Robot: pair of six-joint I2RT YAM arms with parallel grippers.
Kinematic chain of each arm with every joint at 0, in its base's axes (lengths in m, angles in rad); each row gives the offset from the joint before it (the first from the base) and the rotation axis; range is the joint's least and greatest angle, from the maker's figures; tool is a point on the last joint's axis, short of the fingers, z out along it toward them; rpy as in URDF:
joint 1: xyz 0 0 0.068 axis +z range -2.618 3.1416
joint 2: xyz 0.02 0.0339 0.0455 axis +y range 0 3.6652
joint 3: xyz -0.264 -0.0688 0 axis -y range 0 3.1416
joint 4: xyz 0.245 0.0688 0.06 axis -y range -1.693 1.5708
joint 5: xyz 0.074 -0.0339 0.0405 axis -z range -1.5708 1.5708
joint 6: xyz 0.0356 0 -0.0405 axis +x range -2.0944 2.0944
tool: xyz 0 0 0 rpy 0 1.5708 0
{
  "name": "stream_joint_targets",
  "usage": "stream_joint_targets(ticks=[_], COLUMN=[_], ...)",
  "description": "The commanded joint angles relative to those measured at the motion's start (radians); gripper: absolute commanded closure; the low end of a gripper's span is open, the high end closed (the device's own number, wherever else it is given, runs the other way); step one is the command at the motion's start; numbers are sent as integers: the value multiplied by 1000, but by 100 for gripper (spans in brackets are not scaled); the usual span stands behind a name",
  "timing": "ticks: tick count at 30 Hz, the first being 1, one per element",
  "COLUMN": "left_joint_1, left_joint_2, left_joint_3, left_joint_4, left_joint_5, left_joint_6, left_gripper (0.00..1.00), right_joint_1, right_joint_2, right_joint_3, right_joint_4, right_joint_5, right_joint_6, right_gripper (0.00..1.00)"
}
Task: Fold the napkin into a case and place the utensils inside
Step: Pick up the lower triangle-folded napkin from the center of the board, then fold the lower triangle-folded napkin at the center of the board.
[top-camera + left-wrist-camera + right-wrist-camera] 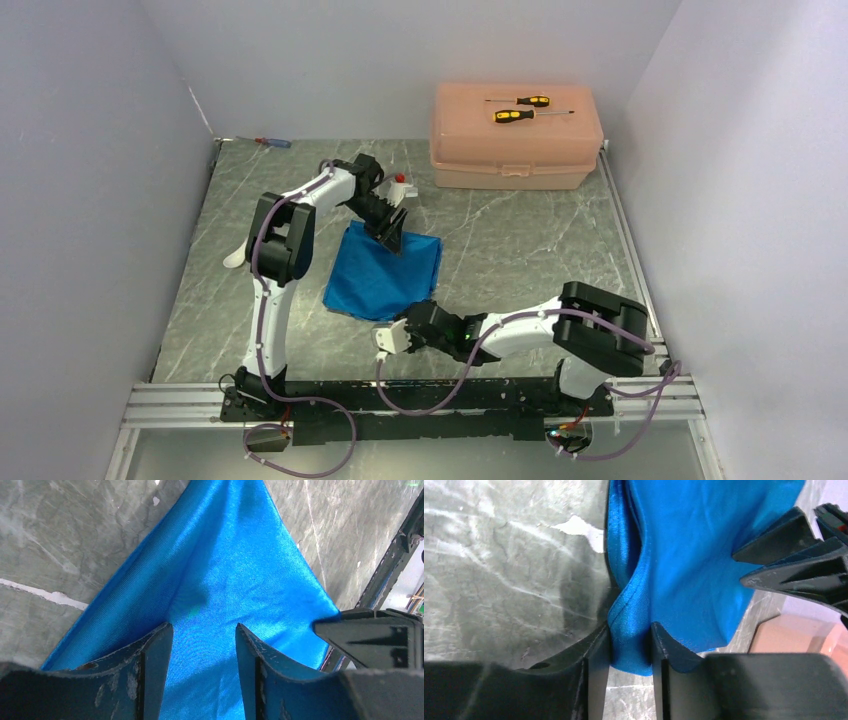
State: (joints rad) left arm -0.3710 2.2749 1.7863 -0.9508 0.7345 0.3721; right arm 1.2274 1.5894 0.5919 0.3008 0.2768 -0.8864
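The bright blue napkin (385, 275) lies flat on the marble table, roughly square. My left gripper (390, 240) stands over its far edge. In the left wrist view the left gripper (204, 626) is open, its fingers apart above the smooth napkin (225, 570). My right gripper (395, 325) is at the near corner. In the right wrist view the right gripper (630, 627) is shut on a bunched fold of the napkin (684, 555), which fills the gap between both fingers. A white spoon (235, 258) peeks out left of the left arm.
A peach plastic box (515, 150) sits at the back right with two yellow-and-black screwdrivers (520, 108) on its lid. A small blue-and-red screwdriver (272, 142) lies at the back left corner. Grey walls close in three sides. A metal rail (400, 400) runs along the near edge.
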Motion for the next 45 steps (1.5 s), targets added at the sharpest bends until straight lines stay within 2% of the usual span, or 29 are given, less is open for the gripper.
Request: stream_joint_targets(ticks=[1,3,6,12,17,22,27,45], left_joint_1=[-5,-5,-5,-5,-5,-5,-5,-5], left_joint_2=[32,34,36,48,61,70,75,86], left_joint_3=[27,28,31,44,54,60,64,70], left_joint_4=[-13,-17,-19,-31,-44,-54,-63,-73], left_joint_5=[-47,-58,-70,-85,-96,-101,-102,-117], left_joint_6=[26,32,38,51,63,73,83,102], left_gripper=[45,45,45,46,46,47,47,48], right_joint_1=[-10,-17,-30,-92,-145,-256,-317,-538], right_joint_2=[25,21,14,-30,-47,-54,11,160], right_joint_3=[31,40,44,64,77,118,184,240], right_joint_4=[-2,-10,-3,8,24,26,-42,-55], right_joint_5=[-22,-31,-36,-105,-160,-268,-322,-597], right_joint_6=[80,118,160,273,360,492,585,1022], right_gripper=[73,82,92,98,100,100,100,100])
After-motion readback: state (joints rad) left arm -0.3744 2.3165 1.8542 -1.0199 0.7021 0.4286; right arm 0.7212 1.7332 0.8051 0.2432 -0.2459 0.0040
